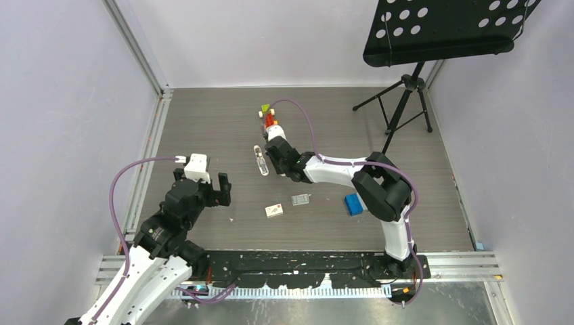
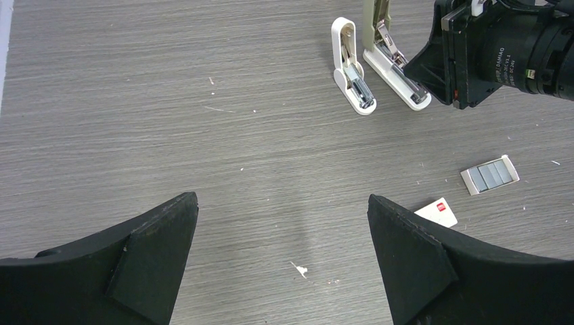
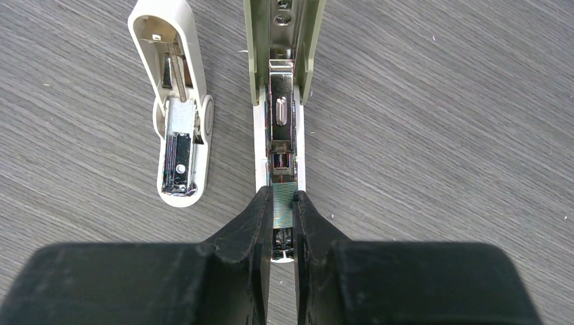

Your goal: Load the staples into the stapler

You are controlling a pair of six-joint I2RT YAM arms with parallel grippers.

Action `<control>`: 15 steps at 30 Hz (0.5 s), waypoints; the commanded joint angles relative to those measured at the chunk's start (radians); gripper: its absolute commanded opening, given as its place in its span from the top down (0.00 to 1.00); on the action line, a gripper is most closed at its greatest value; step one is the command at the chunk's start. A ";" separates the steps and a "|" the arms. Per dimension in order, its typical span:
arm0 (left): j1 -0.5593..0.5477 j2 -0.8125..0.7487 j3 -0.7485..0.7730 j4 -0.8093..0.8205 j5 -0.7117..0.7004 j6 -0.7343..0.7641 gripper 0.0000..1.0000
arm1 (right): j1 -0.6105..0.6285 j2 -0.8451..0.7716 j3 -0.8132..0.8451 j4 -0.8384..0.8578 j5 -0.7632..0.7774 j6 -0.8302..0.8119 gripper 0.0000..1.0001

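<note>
The stapler point(image 3: 283, 81) lies flipped open on the table, with a grey-beige top and a white base with a metal channel. My right gripper point(image 3: 281, 196) is shut on the staples point(image 3: 283, 206), a small silvery strip held over the near end of that channel. In the top view, the right gripper point(image 1: 273, 144) is at mid-table. The left wrist view also shows the stapler point(image 2: 392, 64). The white carton with a red mark point(image 2: 438, 211) and a tray of staple blocks point(image 2: 491, 175) lie apart on the table. My left gripper point(image 2: 282, 198) is open and empty above bare table.
A stubby all-white stapler point(image 3: 177, 128) lies open just left of the slim one. A blue box point(image 1: 352, 203) sits by the right arm. Small red and green items point(image 1: 269, 116) lie beyond the gripper. A music stand point(image 1: 406, 101) is at the back right.
</note>
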 commanded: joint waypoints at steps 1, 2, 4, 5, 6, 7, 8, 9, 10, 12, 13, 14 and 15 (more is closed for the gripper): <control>0.004 -0.007 0.001 0.049 0.008 0.010 0.01 | 0.007 -0.011 -0.012 0.023 0.000 -0.007 0.83; 0.004 -0.008 0.000 0.049 0.009 0.010 0.01 | 0.007 -0.012 -0.012 0.021 0.001 -0.006 0.83; 0.005 -0.008 0.000 0.049 0.008 0.010 0.01 | 0.006 -0.016 -0.011 0.020 0.000 -0.008 0.82; 0.004 -0.008 0.000 0.050 0.008 0.010 0.01 | 0.006 -0.018 -0.011 0.019 -0.003 -0.008 0.81; 0.004 -0.008 -0.001 0.050 0.008 0.010 0.01 | 0.007 -0.018 -0.008 0.019 -0.006 -0.008 0.80; 0.004 -0.008 0.000 0.049 0.008 0.010 0.01 | 0.006 -0.018 -0.005 0.018 -0.006 -0.008 0.78; 0.004 -0.008 0.000 0.050 0.008 0.010 0.01 | 0.006 -0.019 -0.002 0.018 -0.006 -0.008 0.77; 0.004 -0.009 0.001 0.050 0.009 0.010 0.01 | 0.006 -0.018 0.004 0.017 -0.006 -0.008 0.75; 0.004 -0.008 0.000 0.049 0.010 0.011 0.01 | 0.006 -0.018 0.009 0.015 -0.007 -0.008 0.74; 0.004 -0.008 0.000 0.050 0.010 0.011 0.01 | 0.006 -0.016 0.020 0.010 -0.005 -0.011 0.71; 0.005 -0.008 0.001 0.050 0.010 0.011 0.01 | 0.006 -0.015 0.024 0.009 -0.005 -0.012 0.69; 0.004 -0.008 0.001 0.049 0.010 0.011 0.01 | 0.007 -0.015 0.029 0.009 -0.005 -0.012 0.68; 0.004 -0.009 0.000 0.048 0.010 0.011 0.01 | 0.006 -0.016 0.033 0.009 -0.004 -0.013 0.67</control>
